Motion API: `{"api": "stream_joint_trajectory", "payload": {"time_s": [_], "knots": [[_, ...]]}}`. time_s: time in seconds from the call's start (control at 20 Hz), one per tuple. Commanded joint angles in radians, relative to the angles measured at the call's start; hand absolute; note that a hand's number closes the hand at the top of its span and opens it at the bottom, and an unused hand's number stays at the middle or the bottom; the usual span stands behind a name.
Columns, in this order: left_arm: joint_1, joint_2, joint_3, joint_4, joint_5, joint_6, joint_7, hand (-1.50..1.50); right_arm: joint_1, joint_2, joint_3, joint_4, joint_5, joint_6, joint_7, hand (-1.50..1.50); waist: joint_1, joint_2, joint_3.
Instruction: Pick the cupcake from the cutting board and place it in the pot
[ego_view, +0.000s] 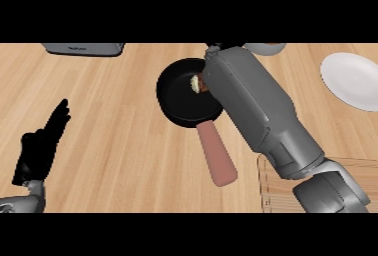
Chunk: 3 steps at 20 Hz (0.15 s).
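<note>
Left hand (37, 150) open at the bench's (111, 125) lower left corner, black fingers straight, together and pointing up, resting, nothing held. Right forearm (258, 110) stretched from the lower right corner across the middle of the bench, far end over the right rim of the pot (177, 95); right hand hidden past that end, so cannot tell whether apart or clamped. Black pot just above bench centre, its pink handle (218, 160) pointing toward the near edge. Cutting board (277, 195) at the lower right corner, partly under the forearm. White plate (354, 80) against the right edge. Grey box (83, 48) at the far edge, toward the left corner. Cupcake (197, 82) inside the pot, close to its right wall, half covered by the forearm.
</note>
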Motion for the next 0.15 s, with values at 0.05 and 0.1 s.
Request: {"api": "stream_joint_trajectory", "payload": {"time_s": [0.05, 0.1], "knots": [[-0.004, 0.006, 0.031, 0.052, 0.007, -0.002, -0.015, 0.0, 0.119, 0.004, 0.19, -0.156, -0.051, -0.141, 0.11, -1.5, -0.039, -0.012, -0.001], [0.04, 0.002, 0.029, 0.023, -0.001, 0.005, -0.039, 0.0, 0.136, 0.004, 0.234, -0.17, -0.037, -0.141, 0.157, -1.5, -0.037, -0.014, -0.001]]}}
